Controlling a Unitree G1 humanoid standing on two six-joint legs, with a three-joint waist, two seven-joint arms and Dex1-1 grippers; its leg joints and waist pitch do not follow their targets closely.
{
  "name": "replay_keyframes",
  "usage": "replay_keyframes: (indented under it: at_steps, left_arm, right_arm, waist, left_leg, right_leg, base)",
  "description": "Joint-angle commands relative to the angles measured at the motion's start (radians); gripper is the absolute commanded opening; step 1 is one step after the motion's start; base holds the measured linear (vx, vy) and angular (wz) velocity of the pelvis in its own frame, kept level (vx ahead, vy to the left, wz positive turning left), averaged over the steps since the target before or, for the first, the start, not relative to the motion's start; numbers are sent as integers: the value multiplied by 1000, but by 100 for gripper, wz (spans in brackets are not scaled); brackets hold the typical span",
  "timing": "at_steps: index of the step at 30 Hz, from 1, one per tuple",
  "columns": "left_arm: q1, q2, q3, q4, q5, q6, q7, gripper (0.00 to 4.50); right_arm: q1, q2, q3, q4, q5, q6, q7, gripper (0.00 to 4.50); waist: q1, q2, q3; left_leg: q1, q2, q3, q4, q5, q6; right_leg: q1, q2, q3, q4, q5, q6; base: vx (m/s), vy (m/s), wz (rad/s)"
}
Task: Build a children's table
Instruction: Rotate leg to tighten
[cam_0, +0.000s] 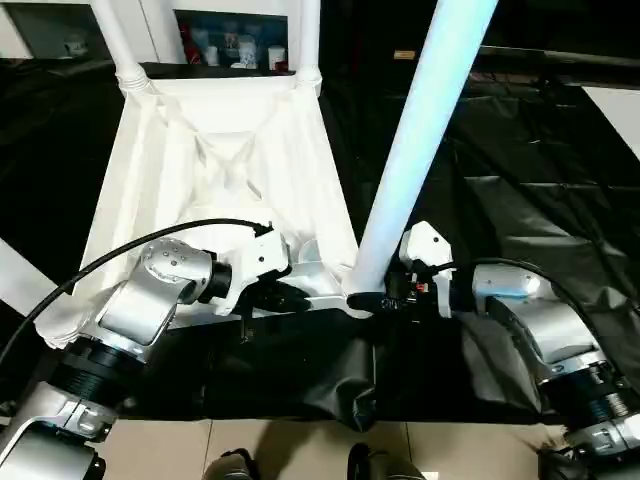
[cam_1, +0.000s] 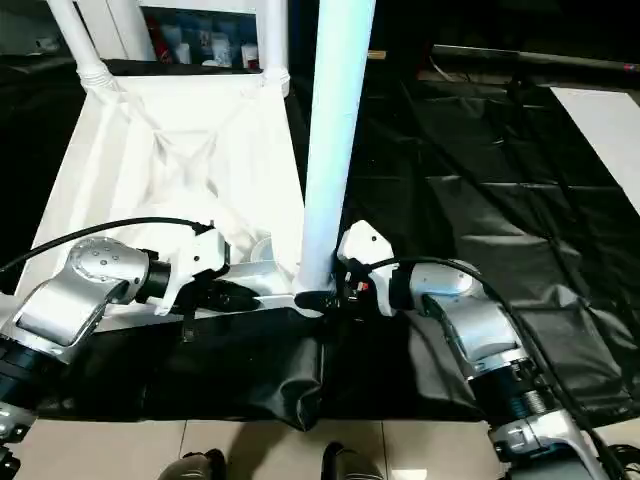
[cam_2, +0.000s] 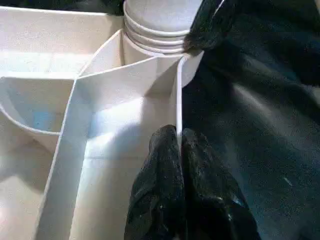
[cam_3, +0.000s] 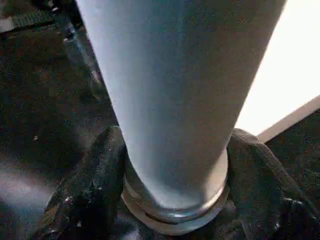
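Centrally, right claw (cam_1: 318, 299) clamping base of upright leg (cam_1: 335, 140) at near right corner socket; left claw (cam_2: 179, 150) pinching near rim of upturned tabletop (cam_0: 230, 160), resting on black sheet (cam_1: 500, 180).

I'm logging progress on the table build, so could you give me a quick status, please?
Left gripper pinched on table top rim. Right gripper clamped around leg base at near corner socket. Two far legs already standing. Nothing in the way.
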Motion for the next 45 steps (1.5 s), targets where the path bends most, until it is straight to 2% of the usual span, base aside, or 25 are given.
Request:
replay_keyframes:
  at_steps: [1,4,5,6,7,8,9,10,11,12,15,18,21,22,24,28,30,33,34,35,36,38,40,43,45]
  left_arm:
    - [-4,-58,-27,64,33,39,85,0]
    - [-23,-102,-27,109,57,50,156,0]
    - [-26,-110,-27,116,60,52,167,0]
    - [-36,-128,-25,134,65,58,192,0]
    - [-46,-145,-23,147,66,67,208,0]
    - [-55,-161,-21,159,67,75,226,0]
    - [-87,-215,-9,201,70,102,290,0]
    - [-99,-234,-5,217,72,112,314,0]
    - [-119,-263,4,245,75,125,356,0]
    - [-142,-296,11,281,79,133,400,0]
    - [-189,-360,25,373,90,128,474,0]
    - [-206,-373,16,404,106,109,484,0]
    - [-207,-361,4,399,115,92,471,0]
    - [-208,-358,1,402,120,86,466,0]
    - [-200,-341,-3,388,126,83,449,0]
    - [-182,-306,-15,365,135,56,416,0]
    - [-162,-278,-22,333,134,39,379,0]
    - [-135,-251,-14,287,116,46,341,0]
    - [-107,-216,-16,238,96,34,283,0]
    - [-107,-216,-16,238,96,34,283,0]
    - [-96,-200,-20,217,89,30,258,0]
    - [-64,-151,-31,159,58,28,166,0]
    - [-53,-134,-33,141,46,25,134,0]
    - [1,-56,-43,48,-13,-9,-12,0]
    - [16,-30,-47,16,-29,-13,-53,0]
  right_arm:
    - [14,46,-32,44,-42,6,-142,260]
    - [14,100,-58,67,-49,24,-246,260]
    - [14,110,-61,72,-50,26,-263,260]
    - [14,133,-69,81,-50,32,-299,260]
    - [12,157,-79,91,-48,38,-335,259]
    - [9,179,-89,104,-46,44,-372,259]
    - [-9,251,-128,158,-43,60,-503,259]
    - [-17,276,-143,180,-44,63,-551,259]
    - [-31,311,-164,218,-44,64,-625,259]
    - [-50,350,-186,264,-43,64,-707,259]
    - [-100,411,-193,368,-87,26,-846,259]
    - [-126,435,-188,402,-99,11,-857,259]
    - [-126,431,-179,387,-96,0,-815,259]
    - [-127,432,-178,383,-100,-10,-804,329]
    - [-123,420,-172,351,-106,-22,-777,332]
    - [-117,375,-148,292,-105,-23,-708,371]
    - [-111,327,-136,243,-91,-12,-631,380]
    - [-96,248,-108,176,-86,-10,-509,418]
    - [-75,157,-69,110,-85,-6,-363,418]
    - [-75,157,-69,110,-85,-6,-363,425]
    - [-66,120,-53,83,-84,-3,-299,442]
    - [-38,31,-28,21,-65,-12,-158,447]
    - [-31,9,-27,8,-57,-18,-126,447]
    - [-18,-57,-34,-19,-18,-11,-22,447]
    - [-14,-74,-29,-28,-6,-7,12,447]
  waist:
    - [-4,0,-56]
    - [-5,-3,-54]
    - [-5,-3,-54]
    - [-7,-1,-53]
    - [-5,-1,-54]
    - [-6,-3,-53]
    - [-6,0,-53]
    - [-8,-1,-56]
    - [-10,-1,-57]
    - [-10,0,-56]
    - [-12,1,-61]
    - [-8,0,-62]
    - [-8,0,-64]
    - [-8,0,-64]
    - [-8,-1,-67]
    - [-6,-2,-69]
    - [-6,-4,-70]
    - [-4,-3,-69]
    - [-5,-2,-70]
    - [-1,-2,-70]
    - [-2,-2,-70]
    - [-2,-1,-68]
    - [1,0,-66]
    - [1,2,-65]
    - [2,4,-63]
  left_leg:
    - [10,19,-5,-55,-180,48]
    - [11,17,-12,-59,-231,18]
    - [11,17,-12,-59,-231,18]
    - [13,16,-11,-60,-251,18]
    - [14,16,-13,-60,-256,16]
    - [13,16,-13,-61,-251,16]
    - [13,16,-13,-62,-255,15]
    - [14,15,-15,-62,-255,1]
    - [8,13,-16,-63,-248,-2]
    - [11,13,-16,-64,-251,-7]
    - [15,9,-14,-61,-265,-13]
    - [13,9,-16,-64,-283,-2]
    - [11,11,-16,-65,-284,5]
    - [12,11,-15,-66,-290,5]
    - [9,11,-15,-65,-285,5]
    - [10,12,-14,-63,-267,14]
    - [3,13,-14,-62,-232,25]
    - [3,15,-10,-58,-202,42]
    - [5,15,-9,-57,-197,47]
    - [4,17,-11,-56,-186,56]
    - [3,17,-9,-55,-171,68]
    - [4,17,-6,-53,-163,82]
    - [6,20,-5,-54,-157,90]
    - [8,22,-7,-55,-173,84]
    - [11,25,-5,-57,-176,82]
  right_leg:
    - [54,-55,33,-55,-223,-230]
    - [52,-58,31,-69,-364,-179]
    - [52,-58,31,-69,-364,-179]
    - [44,-57,33,-76,-403,-159]
    - [45,-59,32,-77,-414,-154]
    - [44,-57,32,-78,-416,-145]
    - [41,-58,33,-78,-420,-144]
    - [42,-57,31,-80,-426,-145]
    - [45,-58,30,-76,-420,-142]
    - [41,-57,29,-79,-422,-139]
    - [37,-54,29,-80,-400,-135]
    - [41,-54,29,-81,-391,-118]
    - [42,-52,28,-79,-361,-122]
    - [41,-52,28,-79,-361,-124]
    - [44,-54,29,-76,-346,-132]
    - [46,-53,29,-74,-317,-143]
    - [54,-52,29,-66,-253,-162]
    - [57,-53,31,-61,-196,-188]
    - [56,-53,31,-60,-188,-195]
    - [62,-52,30,-56,-164,-205]
    - [62,-51,31,-53,-138,-215]
    - [59,-52,32,-53,-128,-227]
    - [59,-54,33,-53,-128,-234]
    - [57,-55,32,-54,-160,-245]
    - [55,-53,33,-52,-158,-248]
  base:
    - [0,0,0]
    - [0,0,0]
    - [0,0,0]
    - [0,0,0]
    - [0,0,0]
    - [0,0,0]
    - [0,0,0]
    - [0,0,0]
    - [0,0,0]
    - [0,0,0]
    - [0,0,0]
    - [0,0,0]
    - [0,0,0]
    - [0,0,0]
    - [0,0,0]
    - [0,0,0]
    - [0,0,0]
    - [0,0,0]
    - [0,0,0]
    - [0,0,0]
    - [0,0,0]
    - [0,0,0]
    - [0,0,0]
    - [0,0,0]
    - [0,0,0]
